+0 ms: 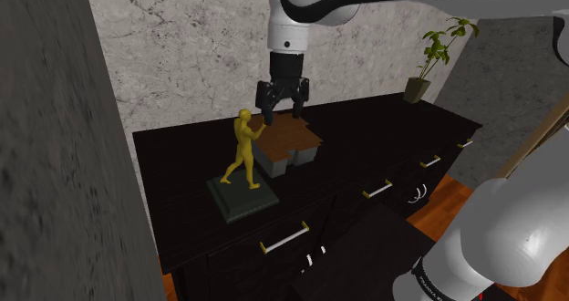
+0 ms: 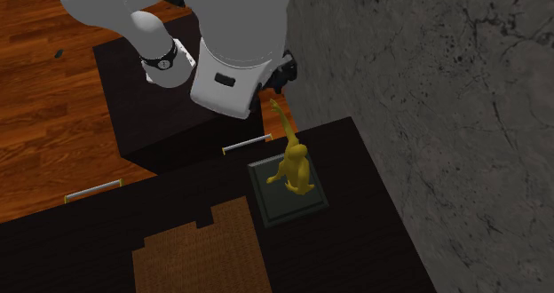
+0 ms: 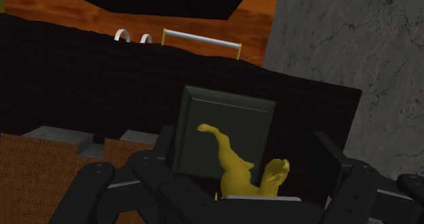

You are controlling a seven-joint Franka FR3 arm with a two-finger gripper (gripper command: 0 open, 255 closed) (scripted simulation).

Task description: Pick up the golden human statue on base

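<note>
Plainly golden, the statue (image 1: 244,149) strides on its dark square base (image 1: 246,202), with the pincer (image 1: 284,117) spread empty short of it.

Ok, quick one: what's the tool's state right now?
Tool: open, short of the statue, holding nothing.
</note>
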